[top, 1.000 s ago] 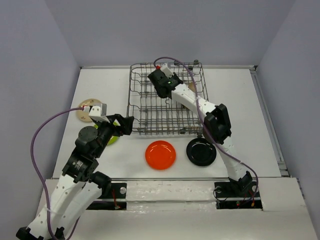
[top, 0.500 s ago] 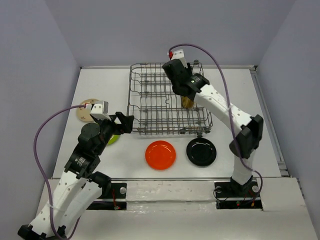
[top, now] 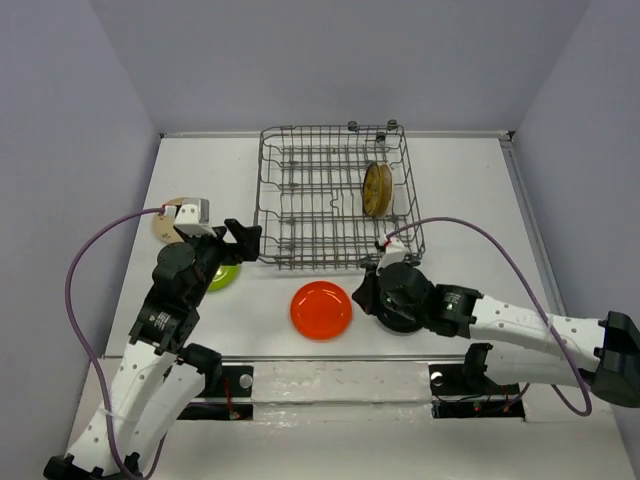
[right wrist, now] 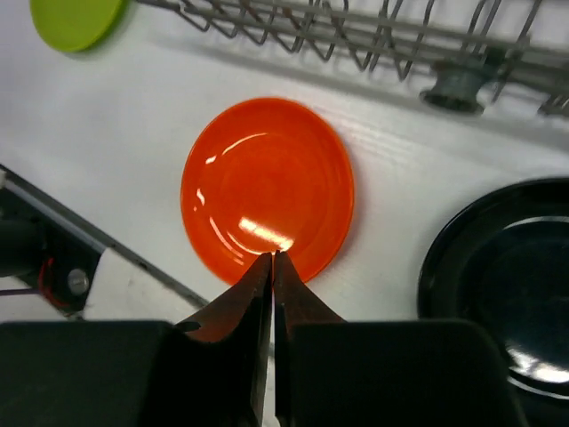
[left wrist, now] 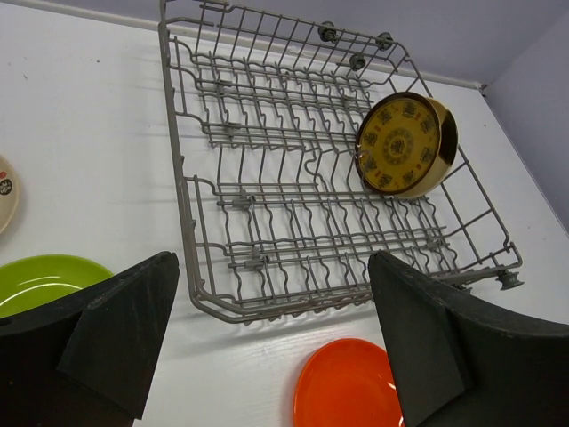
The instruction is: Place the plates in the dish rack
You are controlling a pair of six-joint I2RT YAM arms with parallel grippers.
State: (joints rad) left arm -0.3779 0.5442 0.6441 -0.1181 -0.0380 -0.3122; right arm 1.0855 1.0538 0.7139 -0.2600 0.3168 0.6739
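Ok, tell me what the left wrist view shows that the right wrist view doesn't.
Left wrist only: the yellow-patterned plate standing on edge in the rack, plus a cream plate's edge. Right wrist only: the black plate and the shut right end effector. Both: the orange plate, the green plate and the rack's wires.

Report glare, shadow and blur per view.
Top external: sharp, evenly lit, no hard shadows. Left wrist: dish rack crisp, open left gripper dark, featureless. Right wrist: white glare streaks on the orange plate; shut right gripper dark too.
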